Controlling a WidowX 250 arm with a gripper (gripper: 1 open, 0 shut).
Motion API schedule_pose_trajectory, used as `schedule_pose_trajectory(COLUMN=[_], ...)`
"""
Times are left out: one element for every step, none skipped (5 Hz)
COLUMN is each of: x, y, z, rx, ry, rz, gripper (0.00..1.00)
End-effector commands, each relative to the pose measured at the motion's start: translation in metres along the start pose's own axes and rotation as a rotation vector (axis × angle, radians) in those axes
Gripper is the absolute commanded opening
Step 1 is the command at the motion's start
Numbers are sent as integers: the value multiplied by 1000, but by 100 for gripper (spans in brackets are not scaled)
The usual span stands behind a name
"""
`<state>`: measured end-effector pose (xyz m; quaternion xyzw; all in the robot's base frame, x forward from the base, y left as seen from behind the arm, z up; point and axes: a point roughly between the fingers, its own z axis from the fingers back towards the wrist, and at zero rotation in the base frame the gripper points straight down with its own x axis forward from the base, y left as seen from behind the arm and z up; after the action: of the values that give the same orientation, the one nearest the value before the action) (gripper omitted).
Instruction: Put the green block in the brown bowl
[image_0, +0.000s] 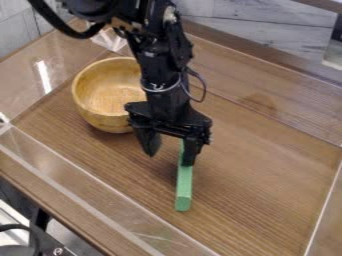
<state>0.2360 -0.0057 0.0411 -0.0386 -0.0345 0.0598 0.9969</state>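
The green block (182, 188), a long slim bar, lies flat on the wooden table toward the front, its far end under my gripper. My gripper (171, 150) hangs open right over that far end, the right black finger over the bar itself and the left one well to its left, and holds nothing. The brown bowl (100, 98) stands behind and to the left of the gripper; the arm covers part of its right rim.
A clear plastic wall (80, 205) runs along the front and left edges of the table. A clear angular piece (104, 35) stands at the back behind the bowl. A table edge and grey floor lie at the lower left.
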Motion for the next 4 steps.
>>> schedule_pose_trajectory(x=[-6,-6,-8,-14], y=[-6,-3,0,2], z=[-22,-18,-11,-11], rx=[5,7,12,15], ry=[2,5,17,32], rz=[-10,23,58,55], gripper=[100,0,0,0])
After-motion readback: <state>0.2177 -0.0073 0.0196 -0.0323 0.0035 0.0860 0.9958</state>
